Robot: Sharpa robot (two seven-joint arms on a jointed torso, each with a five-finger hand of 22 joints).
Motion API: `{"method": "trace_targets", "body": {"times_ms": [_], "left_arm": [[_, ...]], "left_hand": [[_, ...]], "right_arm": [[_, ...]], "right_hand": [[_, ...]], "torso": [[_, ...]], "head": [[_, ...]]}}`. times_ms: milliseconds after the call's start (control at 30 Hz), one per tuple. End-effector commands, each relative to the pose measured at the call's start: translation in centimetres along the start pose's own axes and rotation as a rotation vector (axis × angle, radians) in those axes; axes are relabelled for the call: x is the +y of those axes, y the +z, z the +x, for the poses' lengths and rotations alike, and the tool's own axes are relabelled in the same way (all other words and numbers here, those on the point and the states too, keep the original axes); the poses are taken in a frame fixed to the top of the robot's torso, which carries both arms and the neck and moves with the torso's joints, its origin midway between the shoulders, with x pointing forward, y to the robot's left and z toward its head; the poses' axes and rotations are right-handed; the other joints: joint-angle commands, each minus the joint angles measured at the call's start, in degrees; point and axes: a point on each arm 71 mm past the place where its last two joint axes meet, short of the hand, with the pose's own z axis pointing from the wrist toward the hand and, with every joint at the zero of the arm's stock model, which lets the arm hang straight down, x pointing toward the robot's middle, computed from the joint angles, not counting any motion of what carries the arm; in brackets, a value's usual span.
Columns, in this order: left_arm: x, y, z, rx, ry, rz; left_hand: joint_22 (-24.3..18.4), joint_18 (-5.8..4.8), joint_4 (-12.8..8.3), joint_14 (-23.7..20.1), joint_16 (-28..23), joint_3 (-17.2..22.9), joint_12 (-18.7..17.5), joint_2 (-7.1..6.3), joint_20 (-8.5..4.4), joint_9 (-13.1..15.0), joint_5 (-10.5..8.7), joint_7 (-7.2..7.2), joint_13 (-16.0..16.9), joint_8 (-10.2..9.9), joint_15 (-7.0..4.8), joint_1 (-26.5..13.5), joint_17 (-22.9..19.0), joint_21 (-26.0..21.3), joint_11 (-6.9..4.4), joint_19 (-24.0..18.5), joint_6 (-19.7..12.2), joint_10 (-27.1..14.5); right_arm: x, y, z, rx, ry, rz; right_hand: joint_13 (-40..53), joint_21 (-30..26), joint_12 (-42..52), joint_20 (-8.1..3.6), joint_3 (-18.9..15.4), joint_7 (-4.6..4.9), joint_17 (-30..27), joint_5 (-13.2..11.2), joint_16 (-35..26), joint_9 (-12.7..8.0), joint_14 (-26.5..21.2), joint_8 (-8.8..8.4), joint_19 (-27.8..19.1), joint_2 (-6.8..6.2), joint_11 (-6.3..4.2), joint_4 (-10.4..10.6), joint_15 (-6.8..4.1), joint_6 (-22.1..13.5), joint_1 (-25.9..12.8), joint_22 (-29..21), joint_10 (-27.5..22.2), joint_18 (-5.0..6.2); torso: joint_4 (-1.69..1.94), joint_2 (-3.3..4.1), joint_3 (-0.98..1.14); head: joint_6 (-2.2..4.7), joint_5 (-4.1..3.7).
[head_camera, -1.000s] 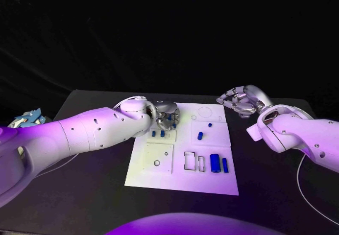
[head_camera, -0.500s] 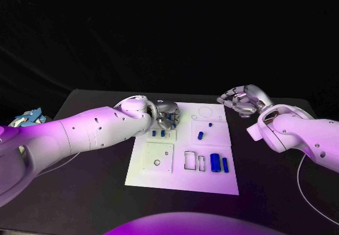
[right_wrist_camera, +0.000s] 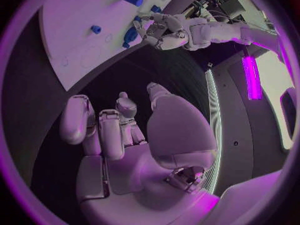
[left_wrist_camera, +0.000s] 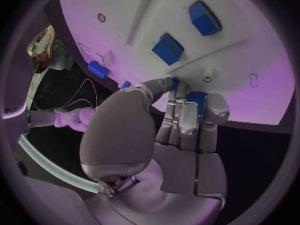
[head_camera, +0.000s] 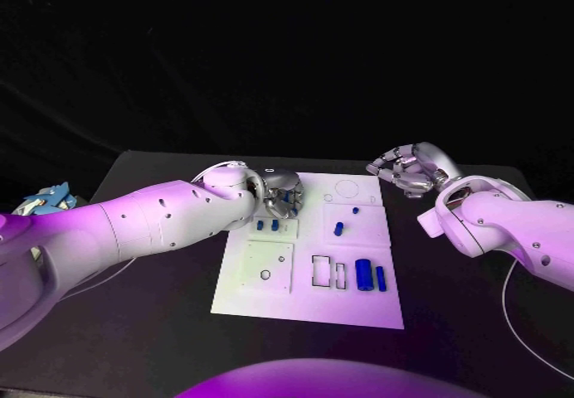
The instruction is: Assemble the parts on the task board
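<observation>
Since a second ago your left hand (head_camera: 280,199) has stayed in place over the task board (head_camera: 269,294), while your right hand (head_camera: 406,170) has barely shifted and the parts have not moved. Starting at the left, that left hand hovers over the board's far left corner, and the left wrist view shows its fingers (left_wrist_camera: 187,120) curled around a blue part (left_wrist_camera: 195,99), pinching it. Just below the hand you see two small blue parts (head_camera: 268,225) standing side by side in the upper left panel. Toward the middle, two more blue pieces (head_camera: 343,225) lie in the upper right panel, one near the other. Nearer you, a larger blue cylinder (head_camera: 363,275) and a slimmer blue bar (head_camera: 381,279) lie side by side beside two rectangular slots. At the right, your right hand hangs off the board's far right corner, above the black table (head_camera: 156,315), fingers curled in and holding nothing.
</observation>
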Motion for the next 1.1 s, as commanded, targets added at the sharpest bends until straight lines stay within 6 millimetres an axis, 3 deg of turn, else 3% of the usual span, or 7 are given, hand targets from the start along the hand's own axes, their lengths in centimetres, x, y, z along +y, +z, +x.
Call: {"method": "trace_targets", "body": {"times_ms": [33,467,867,1100], "left_arm": [[0.0,-0.2,0.2,-0.006,-0.024,0.005],[1.2,-1.9,-1.2,-0.076,-0.156,-0.002],[2.7,-3.9,-2.0,-0.079,-0.179,-0.028],[3.6,-4.5,-1.8,-0.048,-0.18,-0.056]], "left_hand": [[0.1,-0.46,-0.1,0.3,0.2,0.4,-0.3,0.31,-0.01,-0.1,-0.25,0.18,0.0,-0.3,0.02,-0.1,0.0,0.2,0.01,0.4,0.4,0.4],[0.5,-0.56,-0.2,0.5,0.3,0.6,-0.9,0.33,-0.05,-0.2,-0.23,0.44,-0.1,-0.8,0.1,-0.3,0.1,0.4,0.15,0.7,0.7,0.8],[0.8,-0.62,-0.4,0.6,0.2,0.4,-1.4,0.08,-0.01,-0.2,-0.27,0.5,-0.2,-1.0,0.15,-0.5,-0.1,0.6,0.2,0.9,1.0,1.2],[0.8,-0.63,-0.3,0.5,0.1,0.3,-1.6,-0.02,0.0,-0.2,-0.29,0.5,-0.2,-1.1,0.15,-0.6,-0.5,0.6,0.2,0.9,1.1,1.3]], "right_arm": [[0.1,0.0,0.1,0.01,-0.003,-0.011],[0.0,-0.1,0.0,0.006,-0.004,-0.009],[-0.1,-0.1,-0.1,0.003,-0.005,-0.005],[-0.2,-0.1,-0.2,0.002,-0.006,-0.004]], "right_hand": [[0.0,-0.3,0.0,-0.17,-0.3,0.07,0.1,0.3,-0.3,-0.1,2.4,0.1,-0.4,0.54,-0.15,-0.1,-0.37,-0.4,-0.1,0.2,-0.3,0.69],[0.0,-0.3,0.0,-0.17,-0.3,0.07,0.1,0.3,-0.3,-0.1,2.4,0.1,-0.4,0.54,-0.15,-0.1,-0.37,-0.4,-0.1,0.2,-0.3,0.69],[0.0,-0.3,0.0,-0.17,-0.3,0.07,0.1,0.3,-0.3,-0.1,2.4,0.1,-0.4,0.54,-0.15,-0.1,-0.37,-0.4,-0.1,0.2,-0.3,0.69],[0.0,-0.3,0.0,-0.17,-0.3,0.07,0.1,0.3,-0.3,-0.1,2.4,0.1,-0.4,0.54,-0.15,-0.1,-0.37,-0.4,-0.1,0.2,-0.3,0.69]], "torso": [[-0.06,0.01,-0.01],[0.27,-0.1,-0.04],[0.04,0.0,-0.07],[0.1,-0.04,0.0]], "head": [[0.28,-0.01],[0.55,-0.34],[0.73,-0.15],[0.64,-0.07]]}}
